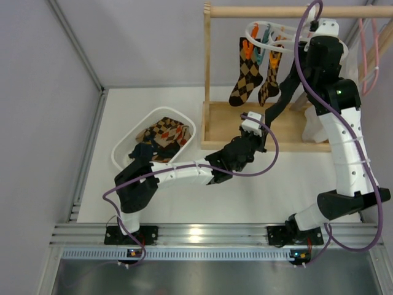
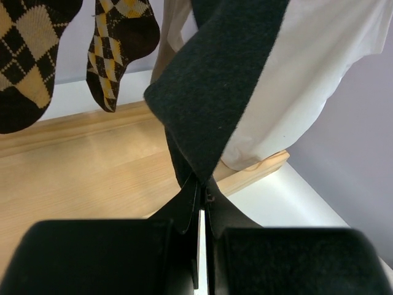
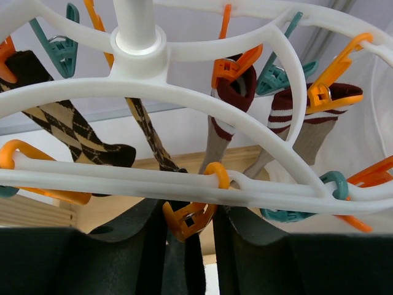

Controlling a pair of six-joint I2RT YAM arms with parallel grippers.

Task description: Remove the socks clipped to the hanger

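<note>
Currently left gripper (image 2: 201, 190) is clamped shut on the dark sock (image 2: 215, 92), mid-frame, which runs up to the hanger (image 3: 92, 175). Right gripper (image 3: 187, 236) sits open astride the orange clip (image 3: 187, 218). Risk: a pull before the clip opens could tilt the hanger or slip the sock.

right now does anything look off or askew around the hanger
Yes: the dark sock runs slanted from the hanger down to the left gripper, which pinches its lower end, while the argyle socks hang straight.
</note>
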